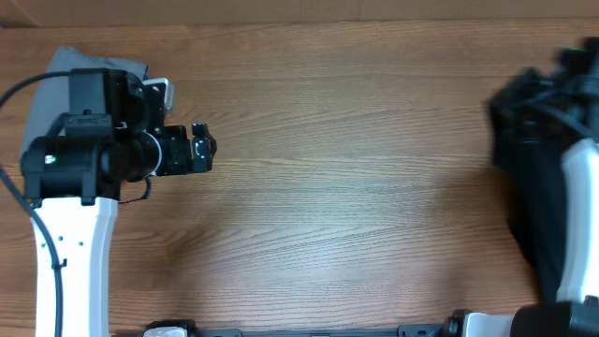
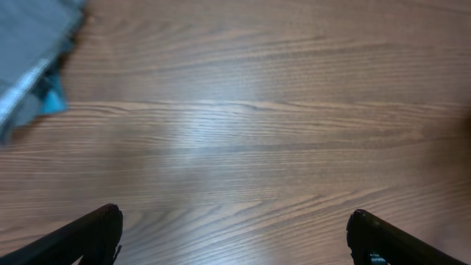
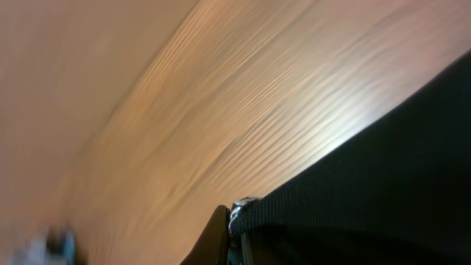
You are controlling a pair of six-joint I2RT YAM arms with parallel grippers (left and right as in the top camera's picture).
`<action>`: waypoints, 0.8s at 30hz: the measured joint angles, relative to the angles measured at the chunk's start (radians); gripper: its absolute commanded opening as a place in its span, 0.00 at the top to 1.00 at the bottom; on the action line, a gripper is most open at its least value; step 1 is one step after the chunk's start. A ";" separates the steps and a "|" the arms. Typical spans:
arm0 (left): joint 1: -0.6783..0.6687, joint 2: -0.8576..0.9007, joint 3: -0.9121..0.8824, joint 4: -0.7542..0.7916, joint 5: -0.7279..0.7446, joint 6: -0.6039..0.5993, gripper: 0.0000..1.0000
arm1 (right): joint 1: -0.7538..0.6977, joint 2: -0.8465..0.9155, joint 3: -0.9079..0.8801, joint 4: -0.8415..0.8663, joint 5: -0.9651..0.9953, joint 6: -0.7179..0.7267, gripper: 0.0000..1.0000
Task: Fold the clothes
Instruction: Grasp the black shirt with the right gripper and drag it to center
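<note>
A bunched black garment lies at the table's right edge. In the right wrist view its black cloth fills the lower right, and my right gripper is shut on its edge, lifted over the wood. In the overhead view that gripper is lost against the black cloth. A folded grey garment sits at the far left, partly under my left arm; it shows again as grey cloth with a light-blue piece beside it. My left gripper hangs open over bare wood, its fingers wide apart with nothing between them.
The wooden table stretches between the two arms. The white link of my right arm crosses in front of the black garment. Arm bases and cables line the front edge.
</note>
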 measured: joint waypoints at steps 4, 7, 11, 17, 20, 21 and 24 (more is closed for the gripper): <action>0.000 0.000 0.121 -0.053 -0.031 0.000 0.00 | 0.253 -0.010 0.002 -0.016 -0.030 -0.013 0.96; 0.000 0.000 0.206 -0.074 -0.043 0.001 0.00 | 0.425 -0.001 0.002 -0.014 -0.027 -0.010 0.96; 0.000 -0.003 0.266 -0.080 -0.050 0.002 0.00 | 0.650 0.031 0.002 -0.002 -0.011 0.010 0.83; 0.000 -0.011 0.276 -0.100 -0.051 0.002 0.00 | 0.878 0.079 0.002 0.008 0.050 0.031 0.51; 0.000 -0.011 0.276 -0.109 -0.053 0.002 0.00 | 0.873 0.077 0.003 -0.011 0.116 0.058 0.47; 0.000 -0.011 0.276 -0.112 -0.053 0.002 0.00 | 0.854 0.077 0.003 -0.020 0.133 0.064 0.45; 0.000 -0.011 0.276 -0.114 -0.048 0.002 0.00 | 0.723 0.077 0.003 -0.037 0.173 0.083 0.40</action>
